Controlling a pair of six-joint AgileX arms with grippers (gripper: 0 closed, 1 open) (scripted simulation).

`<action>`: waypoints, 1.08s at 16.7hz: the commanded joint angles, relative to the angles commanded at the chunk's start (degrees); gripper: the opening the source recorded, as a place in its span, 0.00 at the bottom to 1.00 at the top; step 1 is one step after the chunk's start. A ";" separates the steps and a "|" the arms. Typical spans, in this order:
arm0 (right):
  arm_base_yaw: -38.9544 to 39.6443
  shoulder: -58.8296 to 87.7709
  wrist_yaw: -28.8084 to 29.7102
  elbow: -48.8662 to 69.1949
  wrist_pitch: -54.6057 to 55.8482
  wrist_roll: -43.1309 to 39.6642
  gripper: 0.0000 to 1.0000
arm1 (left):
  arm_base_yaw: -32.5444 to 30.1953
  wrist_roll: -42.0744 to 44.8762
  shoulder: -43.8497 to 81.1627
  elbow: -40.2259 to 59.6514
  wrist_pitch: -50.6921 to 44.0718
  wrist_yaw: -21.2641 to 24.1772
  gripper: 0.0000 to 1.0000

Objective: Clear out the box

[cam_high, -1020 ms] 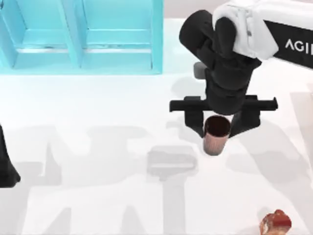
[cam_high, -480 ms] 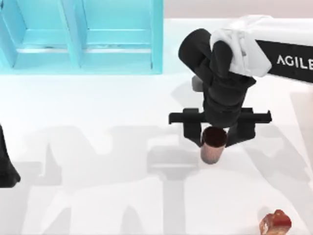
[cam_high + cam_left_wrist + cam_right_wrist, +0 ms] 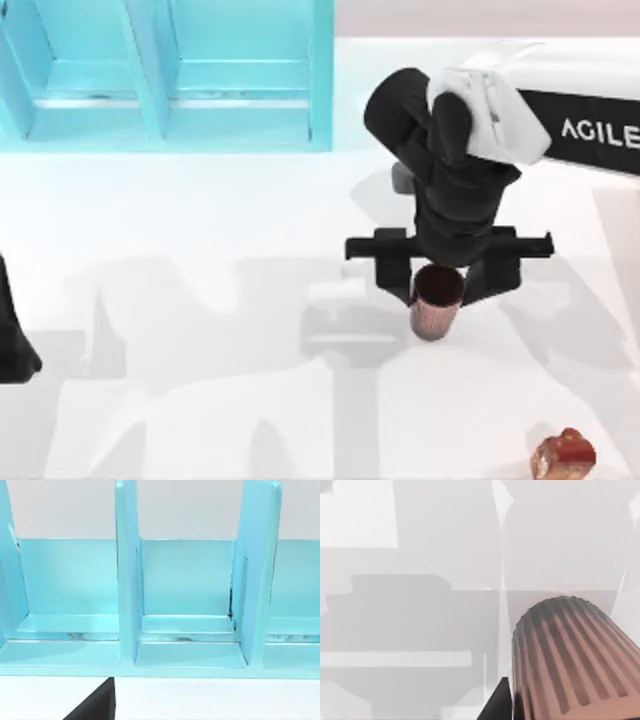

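Observation:
The light blue box [image 3: 321,80] stands at the table's back left, and the compartments I can see hold nothing; the left wrist view looks into its divided bays [image 3: 127,580]. My right gripper [image 3: 441,283] hangs over the table right of centre, shut on a brown ribbed cup [image 3: 437,302] that stands upright between its fingers. The right wrist view shows that cup [image 3: 570,655] close up above the white table. My left arm [image 3: 12,340] is parked at the left edge.
A red-brown lumpy object [image 3: 565,455] lies on the table near the front right corner. The white tabletop [image 3: 200,400] stretches open between the box and the front edge.
My right gripper has moved slightly left and toward the table's front, carrying the cup with it. The left arm has stayed still.

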 joint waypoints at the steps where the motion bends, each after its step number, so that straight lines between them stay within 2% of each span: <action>1: 0.00 0.00 0.00 0.00 0.00 0.00 0.30 | 0.00 0.00 0.00 0.00 0.00 0.00 1.00; 10: 0.00 0.00 0.00 0.00 0.00 0.00 0.98 | 0.00 0.00 0.00 0.00 0.00 0.00 1.00; 18: 0.00 0.00 0.00 0.00 0.00 0.00 1.00 | 0.00 0.00 0.00 0.00 0.00 0.00 1.00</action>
